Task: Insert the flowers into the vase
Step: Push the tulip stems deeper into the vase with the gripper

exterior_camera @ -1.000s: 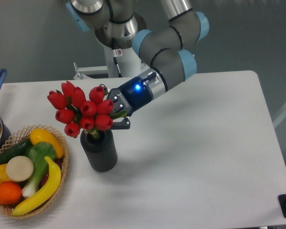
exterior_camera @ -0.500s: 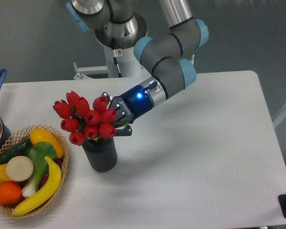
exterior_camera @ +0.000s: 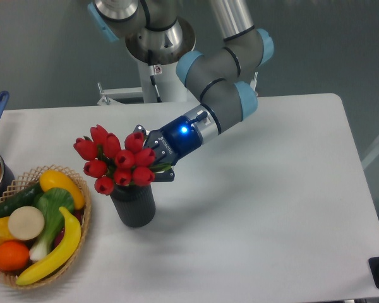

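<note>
Flowers (exterior_camera: 117, 160) in vase (exterior_camera: 134, 204) mouth — claw (exterior_camera: 156, 155) at stems; basket (exterior_camera: 83, 218) w/ fruit, veg.

The gripper (exterior_camera: 153, 155) clasps the flowers (exterior_camera: 115, 159) from the right (its fingers are mostly hidden behind the buds), and the red bunch sits atop the dark vase (exterior_camera: 134, 204) near the desk's (exterior_camera: 271, 208) left edge, beside a basket (exterior_camera: 82, 230) of fruit and vegetables
</note>
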